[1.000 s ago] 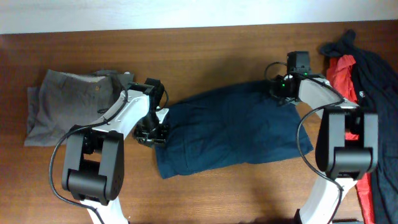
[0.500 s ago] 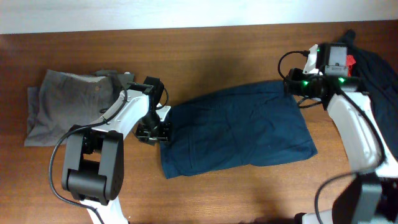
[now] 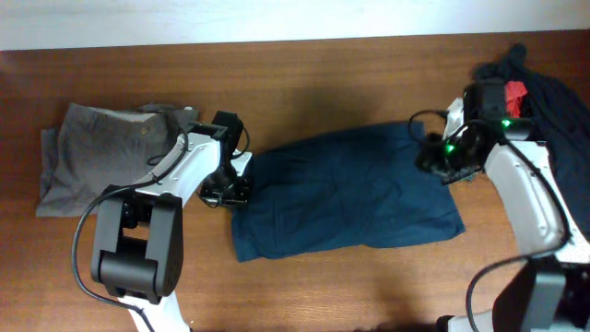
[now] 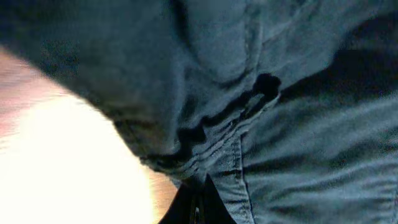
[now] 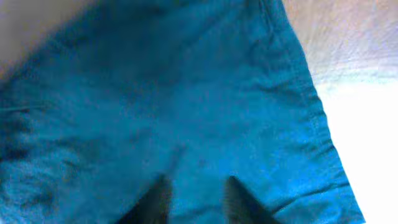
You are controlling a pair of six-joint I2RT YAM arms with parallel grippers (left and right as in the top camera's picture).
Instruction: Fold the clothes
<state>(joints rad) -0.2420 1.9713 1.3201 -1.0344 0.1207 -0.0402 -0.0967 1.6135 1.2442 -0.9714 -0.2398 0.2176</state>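
Observation:
Dark blue shorts (image 3: 346,194) lie spread on the wooden table in the overhead view. My left gripper (image 3: 224,194) is at their left edge, shut on the bunched waistband hem (image 4: 205,168) that fills the left wrist view. My right gripper (image 3: 441,164) hovers over the shorts' right upper part. Its two fingers (image 5: 193,202) are apart above the blue cloth (image 5: 186,112), holding nothing. The shorts' far right edge (image 5: 317,124) shows in the right wrist view.
A folded grey garment (image 3: 101,157) lies at the table's left. A heap of dark and red clothes (image 3: 535,101) lies at the right edge. Bare wood (image 3: 323,83) runs along the back and front.
My right gripper let go of the shorts' upper right corner, swung out right, then came back over the cloth, open. The shorts' right side has settled flat. The left gripper barely moved.

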